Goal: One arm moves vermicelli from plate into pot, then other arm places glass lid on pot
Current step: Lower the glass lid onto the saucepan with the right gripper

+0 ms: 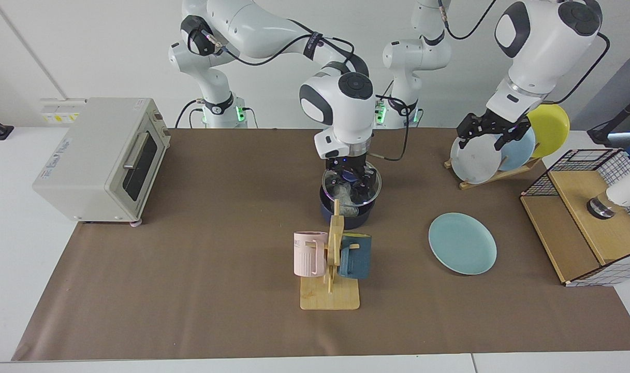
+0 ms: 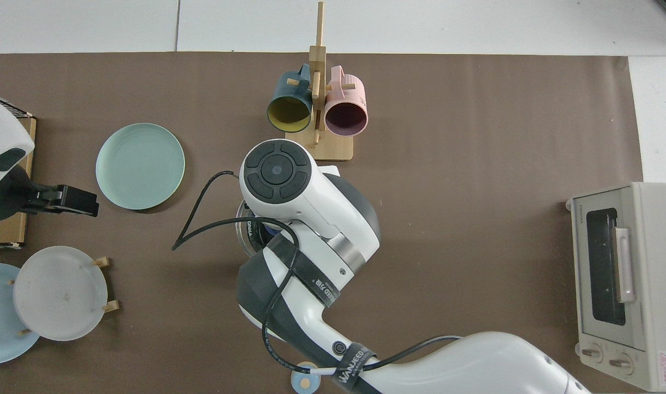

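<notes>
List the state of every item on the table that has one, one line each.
glass lid: just above the pot, right gripper shut on its knob
pot: not yet covered, vermicelli inside
teal plate: empty, flat
toaster oven: door shut
mugs: hung on wooden stand
left gripper: open, waiting in the air near racked plates

The pot sat mid-bench, the glass lid over it; the mug rack stood nearer, the plate rightward.

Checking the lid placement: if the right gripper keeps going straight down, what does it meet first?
The right gripper, shut on the glass lid, points down at the pot; the lid would probably meet the pot's rim first, though any remaining gap is unclear.
</notes>
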